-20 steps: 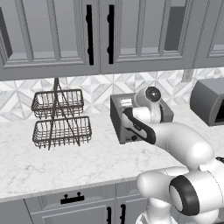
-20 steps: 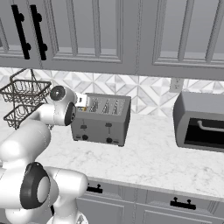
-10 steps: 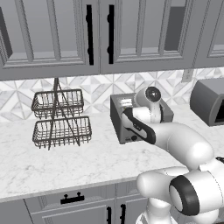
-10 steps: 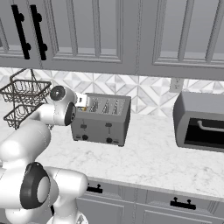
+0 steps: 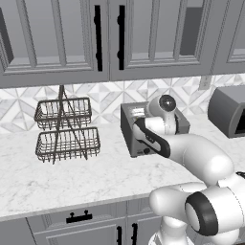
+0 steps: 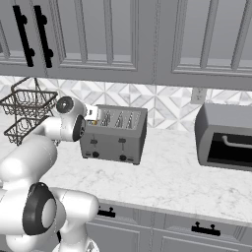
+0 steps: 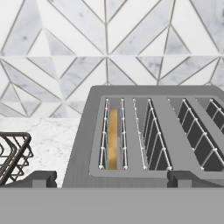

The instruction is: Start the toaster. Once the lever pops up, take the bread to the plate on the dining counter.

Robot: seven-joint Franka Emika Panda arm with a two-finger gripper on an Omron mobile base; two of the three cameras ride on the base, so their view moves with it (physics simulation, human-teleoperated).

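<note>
Bread (image 7: 113,139) sits low in the leftmost slot of the toaster (image 6: 114,134) at frame centre, tool (image 7: 109,178) spread wide above it, lever still pressed I'd judge, carrying undone.

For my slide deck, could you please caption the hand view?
Open fingers poised above the boxy grey metal toaster, golden-crusted bread slice seated in its leftmost slot.

Mid-grey toaster (image 6: 114,135), golden-tan bread (image 7: 113,138) edge in slot, white grey-veined marble desk (image 6: 172,177), grey-and-white geometric tiles (image 7: 109,43), dark wire basket (image 5: 67,129), grey cabinets (image 6: 123,39)
</note>
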